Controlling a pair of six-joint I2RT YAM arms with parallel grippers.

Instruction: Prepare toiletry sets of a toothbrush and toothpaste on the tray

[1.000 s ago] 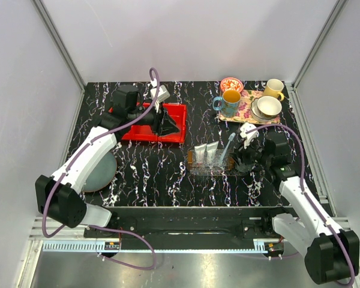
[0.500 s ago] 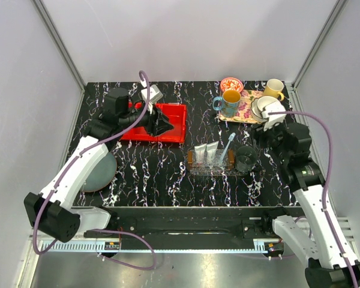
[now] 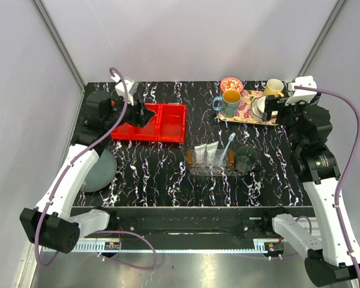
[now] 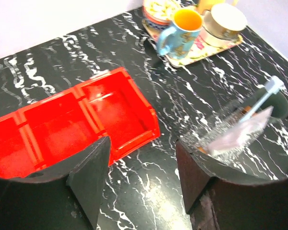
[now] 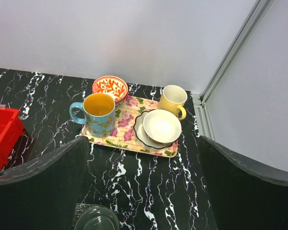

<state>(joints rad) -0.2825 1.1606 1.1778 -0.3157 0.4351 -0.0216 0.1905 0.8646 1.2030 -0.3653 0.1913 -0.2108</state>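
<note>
The clear tray (image 3: 195,168) sits right of the table's middle. Two white toothpaste tubes (image 3: 207,154) lie in it side by side. The pale blue toothbrush (image 3: 228,144) lies aslant at its right end, head pointing to the back. In the left wrist view the tray (image 4: 216,132), a blurred toothpaste tube (image 4: 249,127) and the toothbrush (image 4: 263,95) show at the right. My left gripper (image 3: 146,113) is open and empty above the red bins (image 3: 168,122); it also shows in its own view (image 4: 141,148). My right gripper (image 3: 273,110) is open and empty, raised near the floral tray (image 5: 143,143).
The floral tray (image 3: 238,113) at the back right holds mugs and a bowl on a saucer (image 5: 161,126). A dark glass cup (image 3: 246,158) stands just right of the clear tray. A grey plate (image 3: 105,172) lies at the left. Red bins (image 4: 62,129) look empty.
My right gripper has risen from beside the clear tray and drawn back to the far right. My left gripper has moved left and back along the red bins. The toothbrush stays in the tray.
</note>
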